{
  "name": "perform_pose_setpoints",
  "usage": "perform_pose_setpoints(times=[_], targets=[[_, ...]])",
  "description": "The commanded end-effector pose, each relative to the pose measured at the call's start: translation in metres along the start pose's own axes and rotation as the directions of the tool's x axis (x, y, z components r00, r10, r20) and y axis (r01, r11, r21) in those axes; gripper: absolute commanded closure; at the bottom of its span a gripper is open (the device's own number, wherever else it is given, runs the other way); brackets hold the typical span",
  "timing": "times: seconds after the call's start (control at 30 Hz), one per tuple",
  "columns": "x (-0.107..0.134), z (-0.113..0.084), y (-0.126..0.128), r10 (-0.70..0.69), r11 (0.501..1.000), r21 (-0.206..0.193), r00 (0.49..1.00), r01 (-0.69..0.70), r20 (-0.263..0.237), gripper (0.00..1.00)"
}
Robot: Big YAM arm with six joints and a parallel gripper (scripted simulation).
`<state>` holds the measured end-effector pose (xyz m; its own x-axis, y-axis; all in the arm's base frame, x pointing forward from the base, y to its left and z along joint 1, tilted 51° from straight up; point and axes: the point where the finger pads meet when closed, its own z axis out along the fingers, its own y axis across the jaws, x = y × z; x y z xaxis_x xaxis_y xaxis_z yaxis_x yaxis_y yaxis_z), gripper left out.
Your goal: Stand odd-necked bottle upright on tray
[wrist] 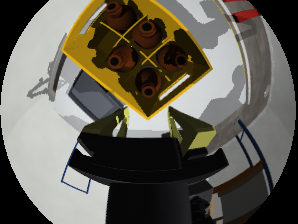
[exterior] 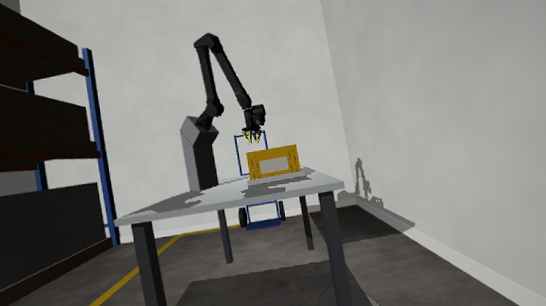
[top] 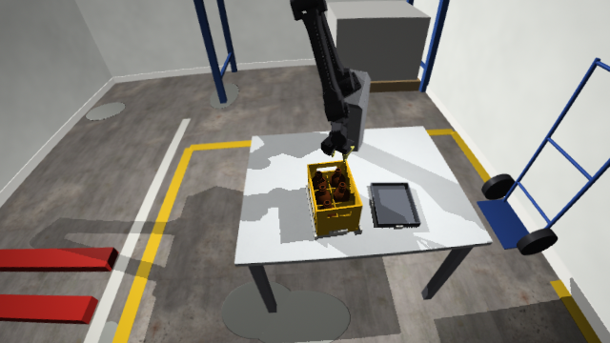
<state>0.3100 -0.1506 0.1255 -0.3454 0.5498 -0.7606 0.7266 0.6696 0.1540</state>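
On the table (top: pixel 286 229), the crate (top: pixel 339 221) holds five bottles (top: pixel 339 191), with the tray (top: pixel 395 205) just beside the crate's right and the gripper (top: pixel 344 156) above its far edge.

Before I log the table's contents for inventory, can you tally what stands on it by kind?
Brown bottles: 5, all in the crate
Yellow crate: 1
Dark tray: 1, nothing on it
Total: 7 things. The open gripper hangs above the crate, holding none of them.
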Motion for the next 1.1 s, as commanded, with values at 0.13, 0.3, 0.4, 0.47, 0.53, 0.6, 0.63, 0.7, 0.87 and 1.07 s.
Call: perform_pose_setpoints(times=[0.13,0.3,0.4,0.47,0.53,0.6,0.63,0.7,0.87,1.07], targets=[[-0.0026,0.0016,-0.0009,0.013,1.0,0.007,1.0,-0.013,0.002,0.39],[-0.0026,0.0016,-0.0009,0.013,1.0,0.007,1.0,-0.013,0.002,0.39],[-0.0026,0.0016,-0.0009,0.013,1.0,0.007,1.0,-0.013,0.002,0.39],[-0.0026,0.0016,-0.0009,0.013,1.0,0.007,1.0,-0.013,0.002,0.39],[-0.0026,0.0016,-0.0009,0.013,1.0,0.007,1.0,-0.013,0.002,0.39],[-0.0026,0.0017,-0.0009,0.013,1.0,0.007,1.0,-0.013,0.002,0.39],[-0.0026,0.0019,-0.0009,0.013,1.0,0.007,1.0,-0.013,0.002,0.39],[-0.0025,0.0028,-0.001,0.013,1.0,0.008,1.0,-0.013,0.002,0.39],[-0.0044,0.0037,-0.0012,0.015,1.0,0.007,1.0,-0.015,0.008,0.39],[-0.0044,0.0069,-0.0016,0.006,1.0,0.006,1.0,-0.006,0.007,0.39]])
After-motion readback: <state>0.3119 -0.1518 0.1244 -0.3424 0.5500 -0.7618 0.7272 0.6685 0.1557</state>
